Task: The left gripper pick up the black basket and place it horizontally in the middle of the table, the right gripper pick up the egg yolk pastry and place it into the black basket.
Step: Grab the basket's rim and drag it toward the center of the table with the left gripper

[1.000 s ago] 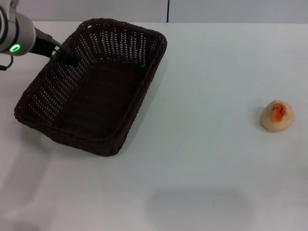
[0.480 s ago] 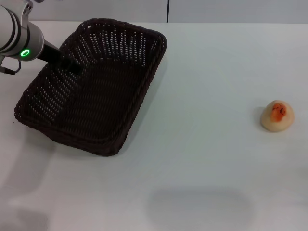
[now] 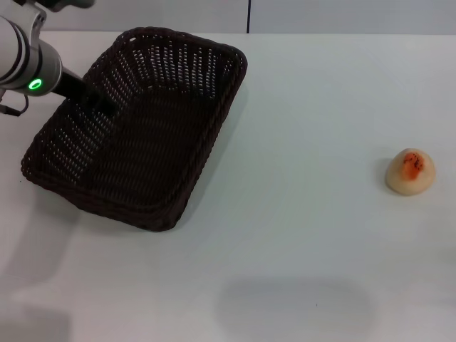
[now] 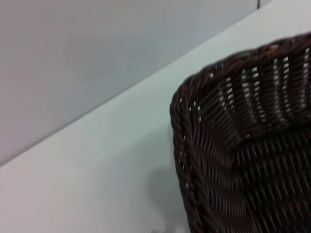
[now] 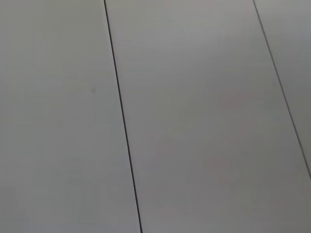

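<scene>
A plain flat white tabletop point(image 3: 306, 128) runs back to a pale grey wall with a dark vertical seam. On its left part sits the black basket point(image 3: 139, 128), a large rectangular dark brown-black woven wicker basket with sloping openwork sides and a braided rim; it lies askew, its long axis running diagonally from near left to far right, and it holds nothing. The left wrist view shows one rounded corner of that basket point(image 4: 243, 145) close up, with bare tabletop beside it.

The left gripper point(image 3: 96, 100), black fingers on a silver-grey cylindrical arm with a small green light, reaches in from the far left and sits at the basket's long left rim, its tip dark against the weave. Whether its fingers are spread or closed on the rim I cannot tell.

Well apart on the right lies the egg yolk pastry point(image 3: 410, 172), a small round cream-coloured dome with an orange-red patch on top, untouched. The right gripper is nowhere in sight; its wrist camera sees only wall panels.

The basket is not yet in the middle, nor horizontal. A hold on one long edge alone would likely let the basket tip or swing when lifted, and a shallow bite on the sloping wicker could slip, leaving it askew again.
</scene>
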`<control>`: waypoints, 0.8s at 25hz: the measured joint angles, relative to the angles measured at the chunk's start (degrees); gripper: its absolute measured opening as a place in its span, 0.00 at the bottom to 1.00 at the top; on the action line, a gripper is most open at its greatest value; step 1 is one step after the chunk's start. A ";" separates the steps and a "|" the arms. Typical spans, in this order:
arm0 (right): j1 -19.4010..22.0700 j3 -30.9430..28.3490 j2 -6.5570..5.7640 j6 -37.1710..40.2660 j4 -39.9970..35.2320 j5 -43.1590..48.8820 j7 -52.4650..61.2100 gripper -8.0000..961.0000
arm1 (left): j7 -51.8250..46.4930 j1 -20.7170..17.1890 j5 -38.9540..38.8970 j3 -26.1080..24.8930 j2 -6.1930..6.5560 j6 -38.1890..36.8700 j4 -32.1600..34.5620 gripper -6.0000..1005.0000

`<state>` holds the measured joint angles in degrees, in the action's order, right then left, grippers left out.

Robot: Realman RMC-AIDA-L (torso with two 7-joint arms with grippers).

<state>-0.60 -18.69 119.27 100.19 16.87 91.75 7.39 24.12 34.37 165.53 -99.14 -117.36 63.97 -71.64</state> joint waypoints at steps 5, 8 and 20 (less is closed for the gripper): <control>-0.01 0.50 0.00 0.00 -0.09 0.00 0.00 0.79 | 0.02 0.19 0.04 0.00 0.06 -1.18 1.71 0.70; -0.01 0.59 0.00 0.00 -0.08 0.00 0.00 0.79 | 0.02 0.19 0.07 0.02 0.06 -1.29 2.02 0.70; 0.14 0.59 0.00 0.41 -0.05 0.00 0.00 0.78 | 2.26 0.44 0.07 -0.46 -0.14 -0.66 1.53 0.54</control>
<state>-0.46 -18.10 119.27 100.60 16.82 91.75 7.39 26.37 34.81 165.60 -99.60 -117.50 63.31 -70.11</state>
